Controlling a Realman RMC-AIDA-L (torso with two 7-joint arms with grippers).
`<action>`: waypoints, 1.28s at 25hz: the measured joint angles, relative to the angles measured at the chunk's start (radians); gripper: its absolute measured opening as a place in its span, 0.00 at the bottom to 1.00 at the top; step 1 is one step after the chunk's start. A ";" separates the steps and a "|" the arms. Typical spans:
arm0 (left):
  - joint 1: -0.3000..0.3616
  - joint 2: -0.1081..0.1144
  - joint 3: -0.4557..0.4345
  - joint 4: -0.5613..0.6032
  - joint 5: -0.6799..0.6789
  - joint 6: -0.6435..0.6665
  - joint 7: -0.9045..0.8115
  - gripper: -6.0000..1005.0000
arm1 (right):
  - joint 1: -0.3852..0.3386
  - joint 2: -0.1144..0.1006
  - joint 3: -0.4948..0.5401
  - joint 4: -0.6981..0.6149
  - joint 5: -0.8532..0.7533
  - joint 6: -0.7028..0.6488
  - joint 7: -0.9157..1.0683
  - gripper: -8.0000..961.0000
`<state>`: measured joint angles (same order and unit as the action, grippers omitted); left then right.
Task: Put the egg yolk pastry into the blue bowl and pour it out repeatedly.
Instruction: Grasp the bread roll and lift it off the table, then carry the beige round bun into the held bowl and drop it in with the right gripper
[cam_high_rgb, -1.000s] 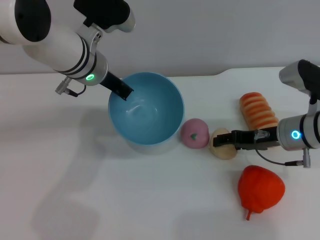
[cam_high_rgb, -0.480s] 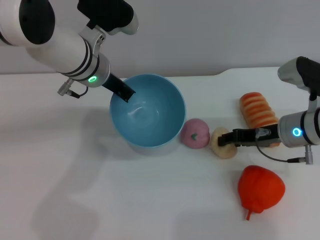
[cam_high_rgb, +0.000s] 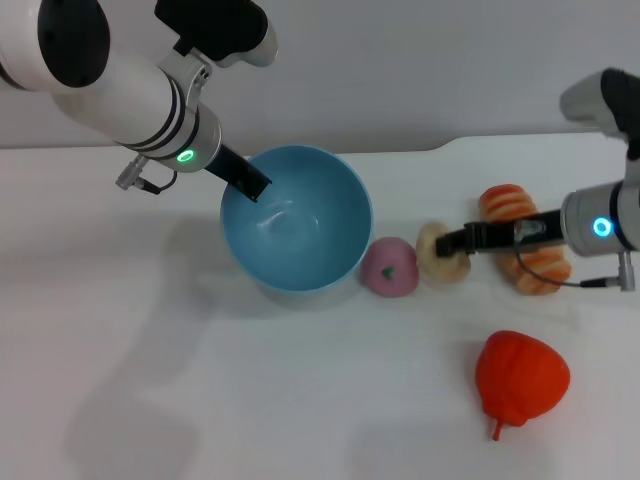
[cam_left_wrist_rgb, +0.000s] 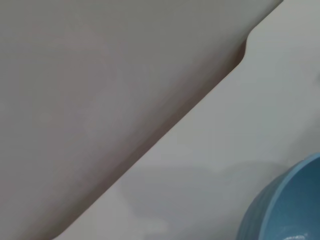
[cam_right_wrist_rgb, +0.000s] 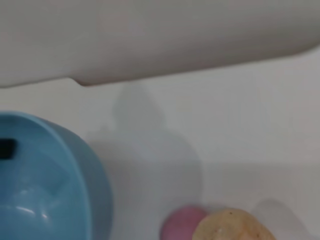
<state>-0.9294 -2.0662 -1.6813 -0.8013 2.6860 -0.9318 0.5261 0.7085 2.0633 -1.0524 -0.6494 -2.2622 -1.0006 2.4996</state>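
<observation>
Egg yolk pastry (cam_high_rgb: 440, 252) located right of centre in the head view, held between the closed fingers of the right gripper (cam_high_rgb: 452, 243), which reaches in from the right edge of the frame. Pastry positioned just right of a pink bun (cam_high_rgb: 389, 267), touching or nearly touching it; whether resting on the white table (cam_high_rgb: 150, 380) or slightly raised cannot be told. Same pastry seen at the bottom edge of the right wrist view (cam_right_wrist_rgb: 234, 226), overlapping the pink bun (cam_right_wrist_rgb: 182, 224) at its side. Blue bowl (cam_high_rgb: 297, 218) placed upper centre-left in the head view, tilted with its opening toward the camera, interior holding nothing. Left gripper (cam_high_rgb: 245, 182) clamped on the bowl's upper-left rim, one dark finger visible inside the wall; left arm entering from the upper left corner. Dark finger also noted inside the bowl (cam_right_wrist_rgb: 50, 185) at the left edge of the right wrist view. Bowl rim (cam_left_wrist_rgb: 280, 205) only at the lower right corner of the left wrist view, table edge running diagonally across the rest. Orange-striped ridged bread (cam_high_rgb: 525, 245) lying at the right of the head view, partly behind the right gripper's body. Red strawberry-shaped toy (cam_high_rgb: 520, 378) at lower right, well apart from the pastry.
</observation>
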 joint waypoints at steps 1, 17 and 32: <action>0.000 0.000 0.000 0.000 0.000 0.001 0.000 0.01 | 0.000 0.000 -0.001 -0.033 0.001 -0.019 0.000 0.29; -0.013 0.003 0.000 0.010 0.000 0.004 0.000 0.01 | 0.057 0.000 -0.035 -0.296 0.154 -0.192 -0.064 0.19; -0.011 0.004 0.050 0.011 -0.038 0.002 0.001 0.01 | 0.183 0.007 -0.078 -0.028 0.313 -0.118 -0.200 0.06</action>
<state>-0.9402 -2.0626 -1.6310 -0.7899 2.6480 -0.9300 0.5271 0.8910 2.0708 -1.1302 -0.6778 -1.9488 -1.1190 2.2992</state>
